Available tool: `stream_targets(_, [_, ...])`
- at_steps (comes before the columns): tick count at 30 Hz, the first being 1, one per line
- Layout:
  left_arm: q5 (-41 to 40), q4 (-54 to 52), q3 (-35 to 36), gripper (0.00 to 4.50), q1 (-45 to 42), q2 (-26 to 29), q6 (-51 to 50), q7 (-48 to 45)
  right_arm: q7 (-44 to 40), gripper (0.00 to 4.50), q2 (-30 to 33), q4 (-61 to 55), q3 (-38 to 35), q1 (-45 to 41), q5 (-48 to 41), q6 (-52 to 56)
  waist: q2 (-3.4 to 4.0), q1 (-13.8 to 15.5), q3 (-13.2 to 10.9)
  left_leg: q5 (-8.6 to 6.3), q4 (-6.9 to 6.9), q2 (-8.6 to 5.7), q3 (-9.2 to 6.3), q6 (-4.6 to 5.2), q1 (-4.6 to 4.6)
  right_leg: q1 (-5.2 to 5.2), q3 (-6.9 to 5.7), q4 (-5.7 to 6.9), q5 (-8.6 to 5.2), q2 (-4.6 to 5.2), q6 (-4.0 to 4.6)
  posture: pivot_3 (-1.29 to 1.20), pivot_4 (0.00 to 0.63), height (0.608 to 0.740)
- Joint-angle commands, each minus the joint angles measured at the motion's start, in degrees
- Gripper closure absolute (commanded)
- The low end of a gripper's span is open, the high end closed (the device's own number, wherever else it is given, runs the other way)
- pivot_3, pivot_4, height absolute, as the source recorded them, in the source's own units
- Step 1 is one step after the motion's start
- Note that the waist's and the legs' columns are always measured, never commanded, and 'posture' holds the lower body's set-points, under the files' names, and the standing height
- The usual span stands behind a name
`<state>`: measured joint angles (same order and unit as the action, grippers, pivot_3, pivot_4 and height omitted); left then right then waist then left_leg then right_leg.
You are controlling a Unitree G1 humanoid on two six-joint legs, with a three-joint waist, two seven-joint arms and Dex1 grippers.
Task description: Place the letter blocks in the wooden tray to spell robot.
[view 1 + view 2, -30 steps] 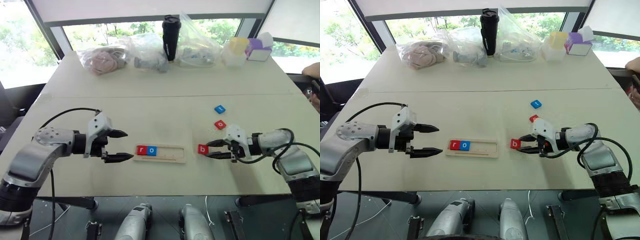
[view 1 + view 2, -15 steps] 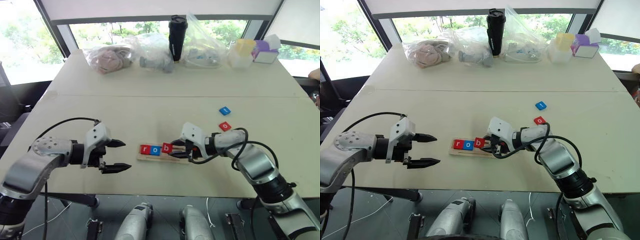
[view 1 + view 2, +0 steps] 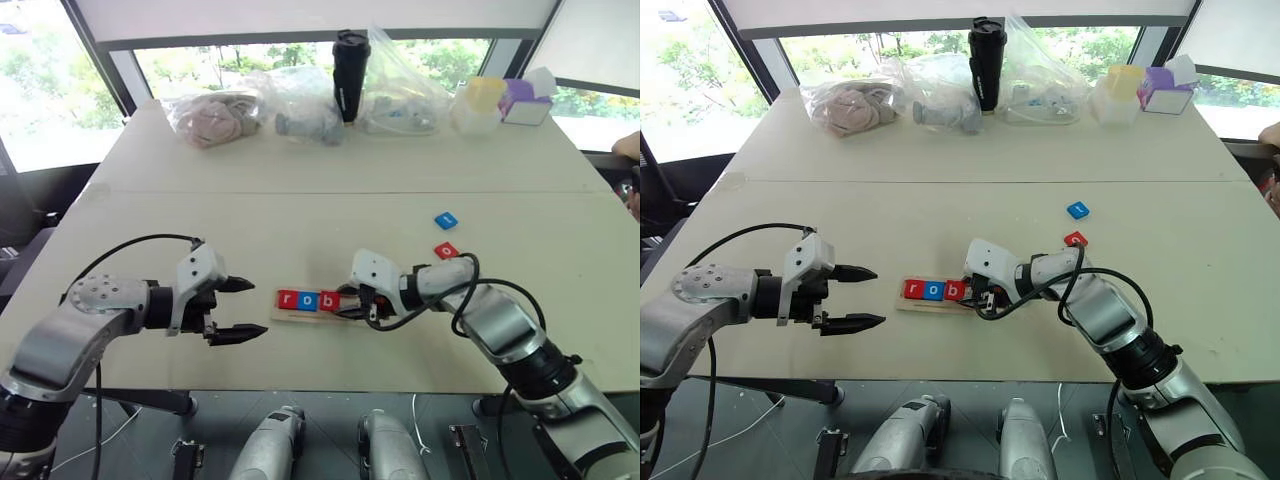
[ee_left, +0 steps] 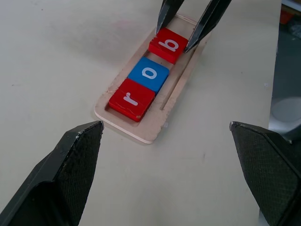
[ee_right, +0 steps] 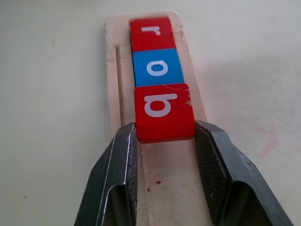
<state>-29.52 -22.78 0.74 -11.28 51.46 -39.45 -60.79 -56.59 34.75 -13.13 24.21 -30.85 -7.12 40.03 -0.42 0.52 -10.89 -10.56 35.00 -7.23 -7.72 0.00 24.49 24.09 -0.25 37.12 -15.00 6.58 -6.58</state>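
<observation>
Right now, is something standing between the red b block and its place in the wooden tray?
Nothing visible does. The right gripper holds the red b block in the wooden tray, right beside the blue o.

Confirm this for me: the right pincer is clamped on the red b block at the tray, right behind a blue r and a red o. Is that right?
Not quite: the colours are swapped. The right wrist view shows a red r block and a blue o block. The rest holds: the right pincer is clamped on the red b block in the wooden tray, next after them.
</observation>
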Motion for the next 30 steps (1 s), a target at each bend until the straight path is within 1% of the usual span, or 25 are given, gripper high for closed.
stream_targets(1, [-0.9, -1.5, 0.6, 0.00, -0.3, -0.3, 0.0, 0.5, 0.1, 3.35, -0.8, 0.2, 0.5, -1.4, 0.6, -1.0, 0.00, 0.0, 0.0, 0.00, 0.00, 0.00, 0.00, 0.00, 0.00, 0.00, 0.00, 0.00, 0.00, 0.00, 0.00, 0.00, 0.150, 0.740])
stream_targets(17, [-0.6, -0.9, 0.7, 0.00, 0.2, -1.5, 0.3, 2.1, -0.3, 3.35, -2.9, 2.2, 1.7, -3.0, 0.9, -1.3, 0.00, 0.0, 0.0, 0.00, 0.00, 0.01, 0.00, 0.00, 0.00, 0.01, 0.00, 0.00, 0.01, -0.02, -0.01, 0.00, 0.150, 0.740])
stream_targets(27, [-0.1, -0.7, 0.1, 0.00, -0.2, -2.1, 0.4, 2.5, -0.1, 3.35, -2.7, 2.4, 1.4, -3.1, 1.2, -1.4, 0.00, 0.0, 0.0, 0.00, 0.00, 0.01, 0.00, 0.00, 0.00, 0.00, 0.00, 0.00, 0.02, -0.03, -0.01, 0.00, 0.150, 0.740])
stream_targets(29, [-0.1, -0.8, 0.0, 0.00, -0.2, -2.2, 0.4, 2.5, 0.2, 2.30, -2.7, 2.4, 1.0, -3.2, 1.1, -1.2, 0.00, 0.0, 0.0, 0.00, 0.00, 0.01, 0.00, 0.00, 0.00, 0.00, 0.00, 0.00, 0.02, -0.03, -0.01, 0.00, 0.150, 0.740])
stream_targets(30, [-0.1, -0.8, 0.1, 0.00, -0.2, -2.2, 0.4, 2.5, 0.2, 1.89, -2.7, 2.2, 0.7, -3.3, 1.0, -1.1, 0.00, 0.0, 0.0, 0.00, 0.01, 0.01, 0.00, -0.01, 0.00, 0.00, 0.00, 0.00, 0.02, -0.03, -0.01, 0.00, 0.150, 0.740])
